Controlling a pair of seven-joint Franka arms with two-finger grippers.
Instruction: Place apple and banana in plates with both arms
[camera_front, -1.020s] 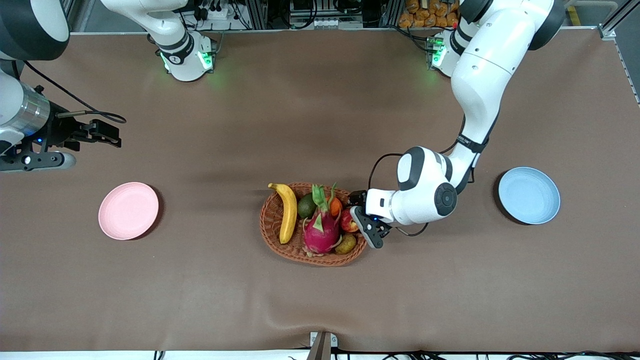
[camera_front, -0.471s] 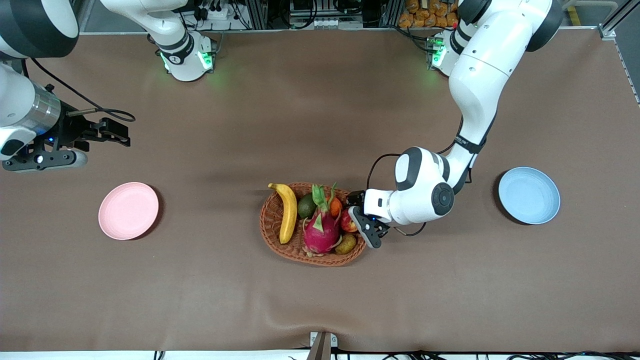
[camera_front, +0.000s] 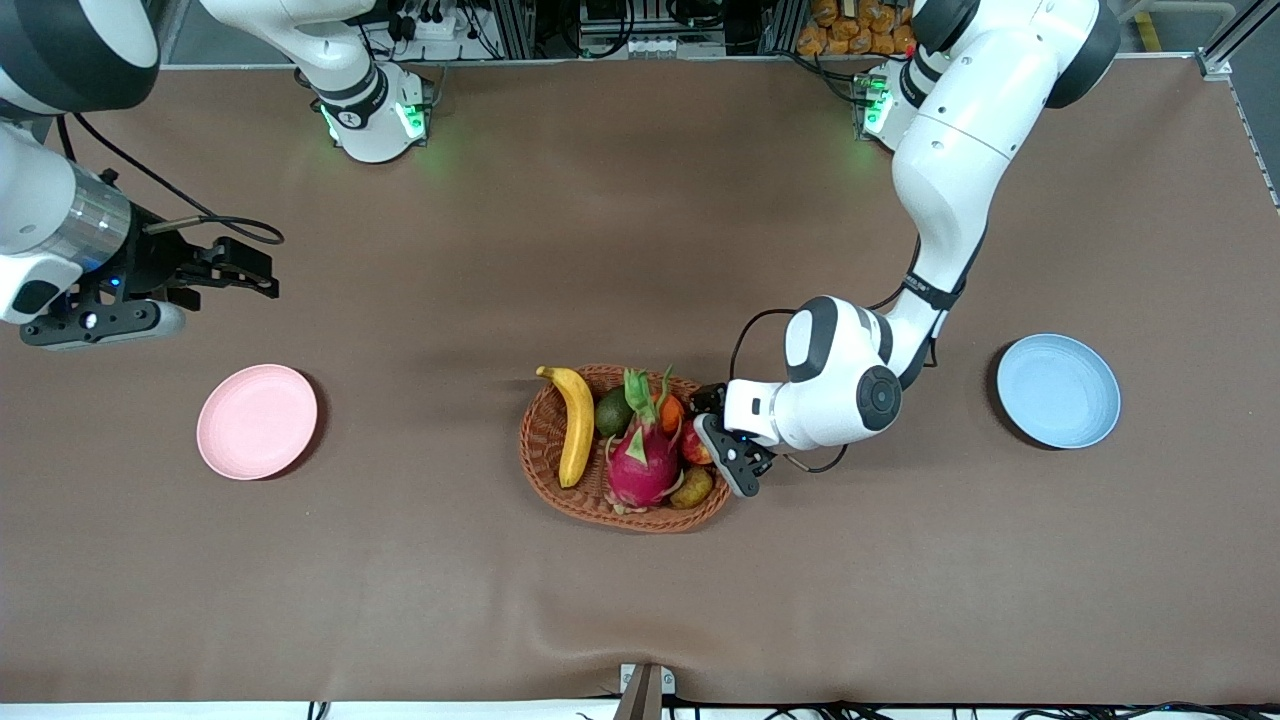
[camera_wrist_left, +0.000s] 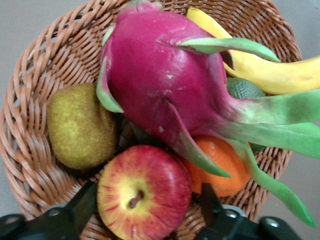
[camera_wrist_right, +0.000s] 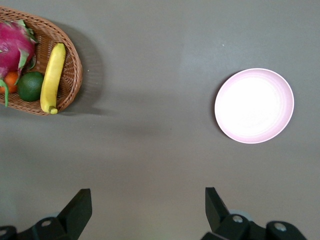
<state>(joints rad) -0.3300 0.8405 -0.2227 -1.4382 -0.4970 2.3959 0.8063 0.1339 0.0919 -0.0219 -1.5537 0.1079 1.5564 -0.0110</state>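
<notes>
The basket (camera_front: 545, 445) sits mid-table holding the banana (camera_front: 577, 425), dragon fruit (camera_front: 640, 462) and apple (camera_front: 694, 447). The left gripper (camera_front: 712, 430) is at the apple, at the basket's 3 o'clock rim. The pink plate (camera_front: 257, 421) lies at the basket's 9 o'clock, the blue plate (camera_front: 1058, 391) at 3. The right gripper (camera_front: 262, 273) hovers at 12 o'clock of the pink plate.

Fruit, plates and basket by count

One wicker basket (camera_front: 545, 440), two plates (camera_front: 257, 421), one banana (camera_front: 576, 425), one apple (camera_wrist_left: 144, 191), one dragon fruit (camera_front: 642, 465), one orange (camera_front: 671, 412), one avocado (camera_front: 612, 412), one brownish-green fruit (camera_wrist_left: 81, 125).

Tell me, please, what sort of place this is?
Probably a robotics lab or test bench, not a kitchen. Two robot arms are bolted along a table under a brown cover, with cables and metal framing by their bases. A wicker basket of fruit sits between two bare plates.
</notes>
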